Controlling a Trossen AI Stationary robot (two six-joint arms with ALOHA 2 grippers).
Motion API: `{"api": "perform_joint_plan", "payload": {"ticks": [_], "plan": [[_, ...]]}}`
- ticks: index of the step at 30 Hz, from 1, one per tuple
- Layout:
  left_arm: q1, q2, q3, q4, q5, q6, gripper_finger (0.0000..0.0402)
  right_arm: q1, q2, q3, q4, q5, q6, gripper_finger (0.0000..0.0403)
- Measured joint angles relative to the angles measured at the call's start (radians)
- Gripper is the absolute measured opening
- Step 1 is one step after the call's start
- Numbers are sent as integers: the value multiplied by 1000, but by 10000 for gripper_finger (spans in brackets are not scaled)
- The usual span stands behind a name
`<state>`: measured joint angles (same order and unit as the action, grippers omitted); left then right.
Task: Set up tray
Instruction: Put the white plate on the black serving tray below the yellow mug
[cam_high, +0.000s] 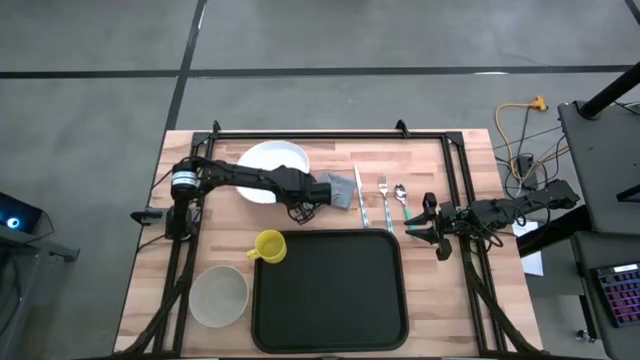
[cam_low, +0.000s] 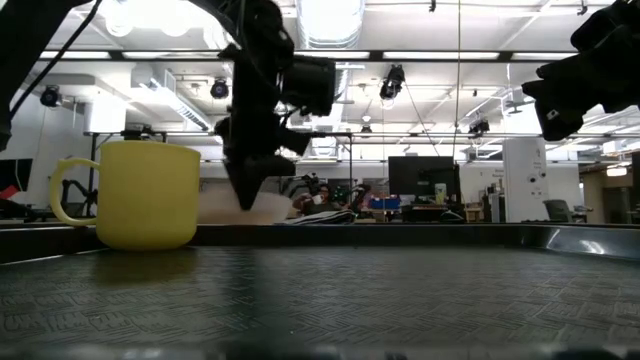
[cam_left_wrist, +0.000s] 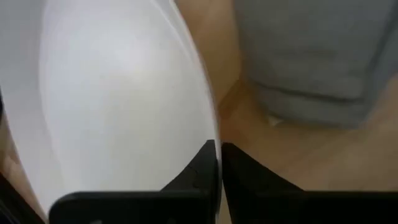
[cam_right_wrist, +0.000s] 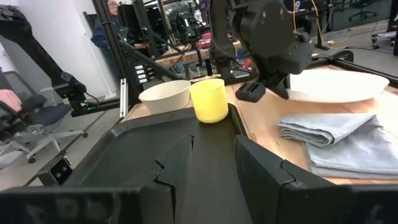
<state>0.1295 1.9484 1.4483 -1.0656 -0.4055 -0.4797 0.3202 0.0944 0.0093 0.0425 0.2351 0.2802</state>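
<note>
The round white plate (cam_high: 268, 168) lies on the wooden table beyond the large black tray (cam_high: 328, 290). My left gripper (cam_high: 303, 203) reaches from the table's left to the plate's right rim and is shut on it. It also shows in the right wrist view as my left gripper (cam_right_wrist: 268, 84), beside the plate (cam_right_wrist: 339, 86). A folded grey cloth (cam_high: 341, 190) lies just right of the plate. My right gripper (cam_high: 422, 222) hovers open off the tray's far right corner; its wrist view looks across the tray (cam_right_wrist: 155, 155). My left gripper pinches the plate's rim (cam_left_wrist: 211, 127) on the side nearest the cloth, one finger (cam_left_wrist: 198, 171) over the plate's inner face and the other outside the rim. The fingers come at it slanting down from the table's left. Whether the rim is raised off the table, I cannot tell.
A yellow mug (cam_high: 268, 246) stands at the tray's far left corner and a pale bowl (cam_high: 218, 295) sits left of the tray. A knife (cam_high: 360, 196), fork (cam_high: 383, 194) and spoon (cam_high: 401, 194) lie right of the cloth. People sit in the room beyond.
</note>
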Motion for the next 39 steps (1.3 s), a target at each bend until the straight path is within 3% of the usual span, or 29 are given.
{"api": "perform_joint_plan", "payload": {"ticks": [15,29,39], "plan": [[-138,-1,237,-48,-14,102,0,0,0,0,0,0,0,112],[-373,-1,253,-42,-12,143,0,0,0,0,0,0,0,112],[-493,0,251,76,-10,308,0,0,0,0,0,0,0,112]]}}
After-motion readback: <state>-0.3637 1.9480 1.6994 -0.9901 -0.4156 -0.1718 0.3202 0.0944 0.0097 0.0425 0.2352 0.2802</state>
